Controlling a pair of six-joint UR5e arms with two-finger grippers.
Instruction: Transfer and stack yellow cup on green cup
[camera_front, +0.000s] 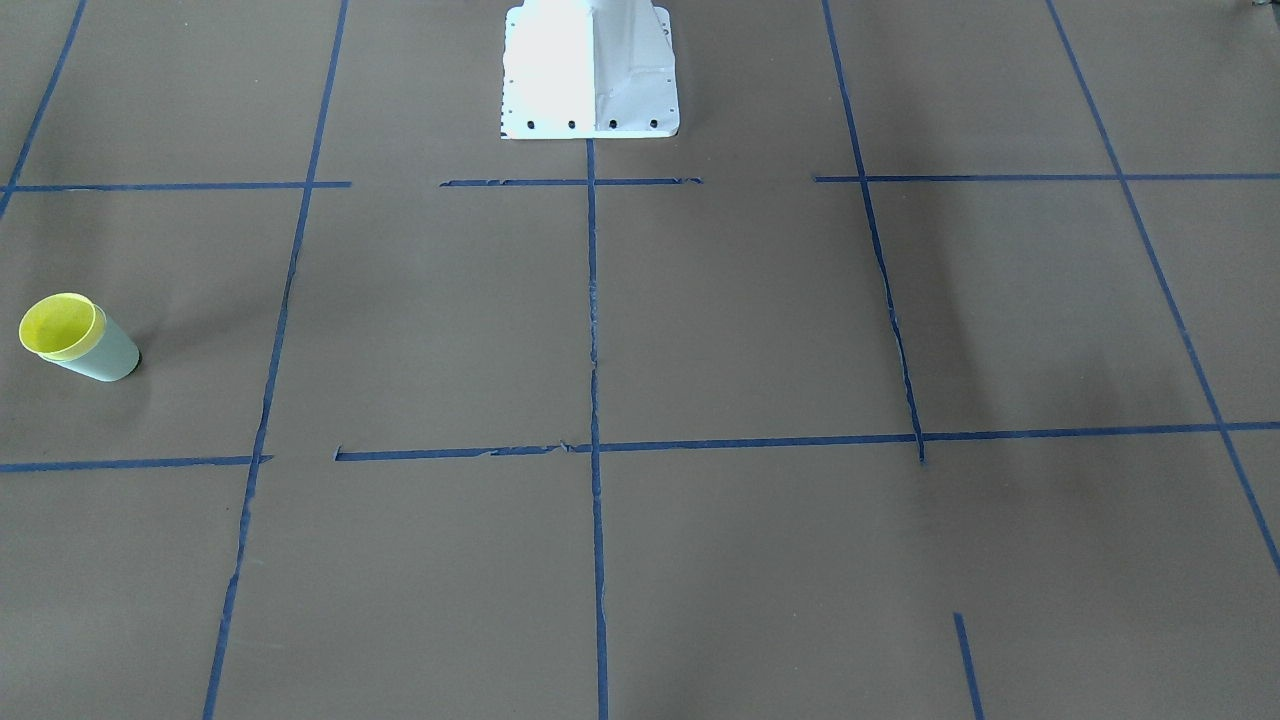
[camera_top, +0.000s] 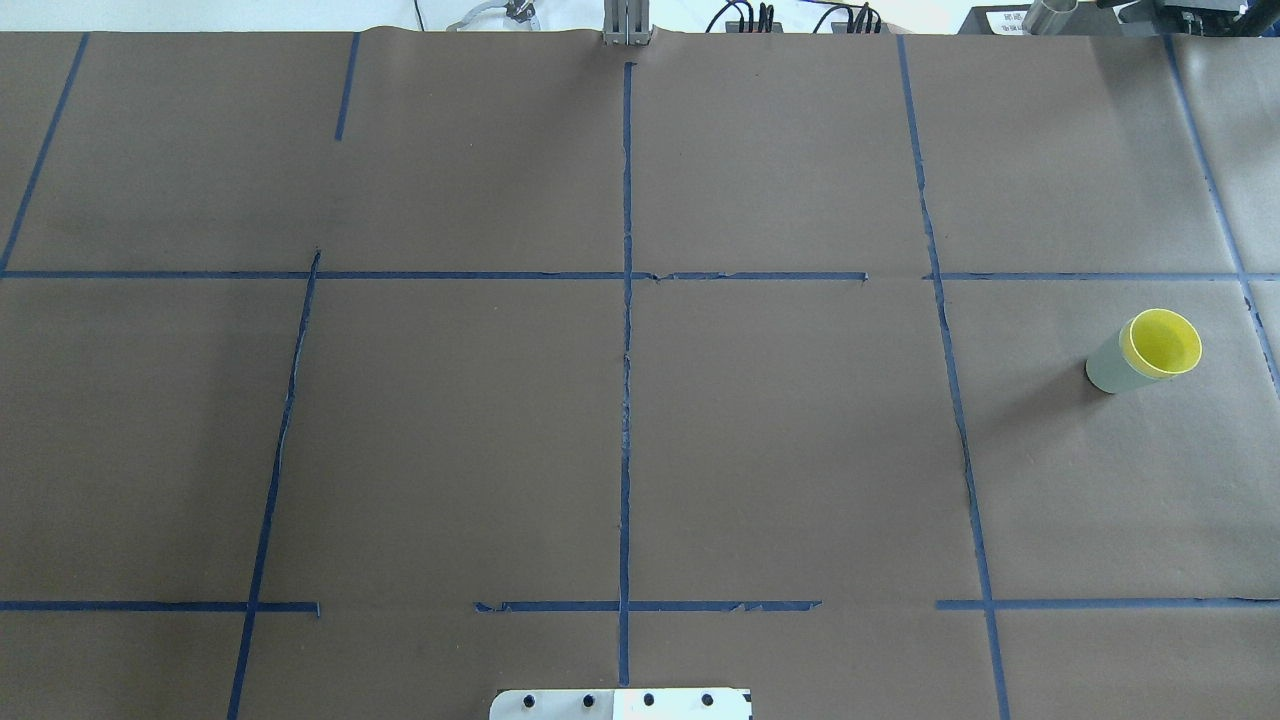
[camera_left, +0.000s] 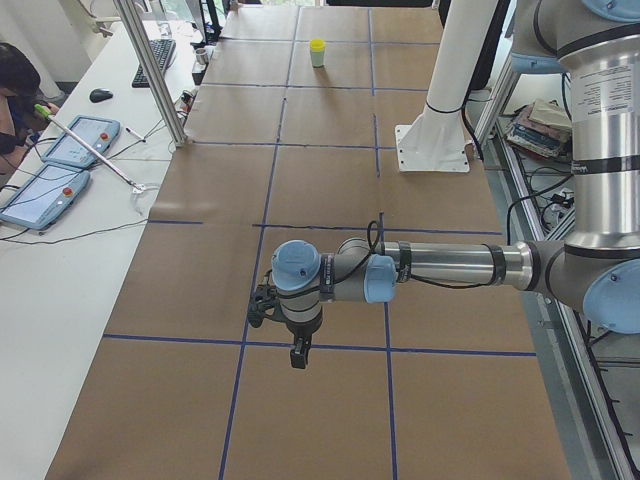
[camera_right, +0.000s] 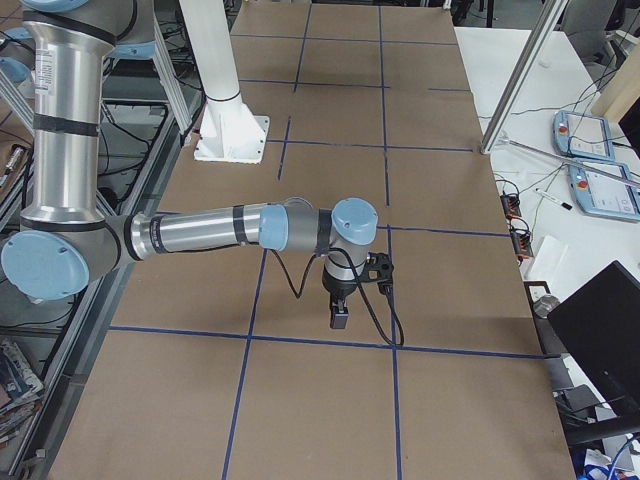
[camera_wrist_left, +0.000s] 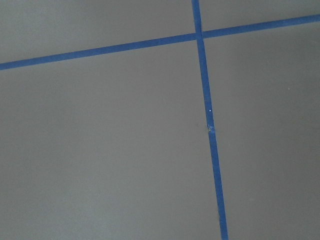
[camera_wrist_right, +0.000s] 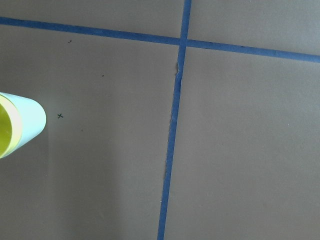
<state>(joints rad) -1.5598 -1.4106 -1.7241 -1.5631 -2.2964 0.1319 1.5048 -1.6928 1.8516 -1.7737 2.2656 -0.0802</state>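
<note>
My left gripper (camera_left: 299, 355) shows only in the side view from my left. It hangs point-down from the near arm over the counter (camera_top: 780, 450), small and dark, with its jaws apart. My left wrist camera shows none of its fingers, only brown paper and crossing blue tape lines (camera_wrist_left: 207, 115). My right gripper (camera_right: 340, 319) is the same case: only the side view from my right catches it, pointing down, but I cannot tell its state. The overhead and front-facing views show my white base plate (camera_front: 590, 70), cut off at the frame edge, and they show the cups plainly. The yellow cup (camera_top: 1162, 342) sits nested inside the green cup (camera_top: 1105, 368), upright, near the counter's end on my right side. Only the yellow rim and inside show; the green wall hides the rest. My right wrist camera catches the pair at its left edge, cut off. From my left they are a small, far shape, and from my right I cannot make them out.
</note>
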